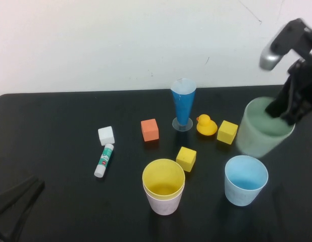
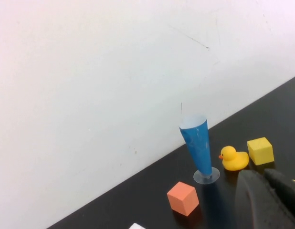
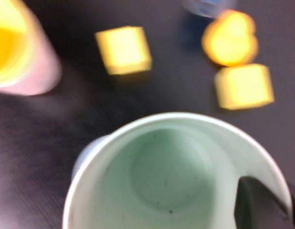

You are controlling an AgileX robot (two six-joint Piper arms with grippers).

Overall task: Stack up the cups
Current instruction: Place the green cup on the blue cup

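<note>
My right gripper is shut on the rim of the pale green cup and holds it tilted in the air at the right, above and behind the light blue cup. In the right wrist view one finger sits inside the green cup. The yellow cup is nested in the pink cup at the front centre. My left gripper is shut and empty, high at the front left, far from the cups.
A bright blue cone glass stands at the back centre, with a yellow duck and a yellow cube beside it. Another yellow cube, an orange cube, a white cube and a glue stick lie mid-table.
</note>
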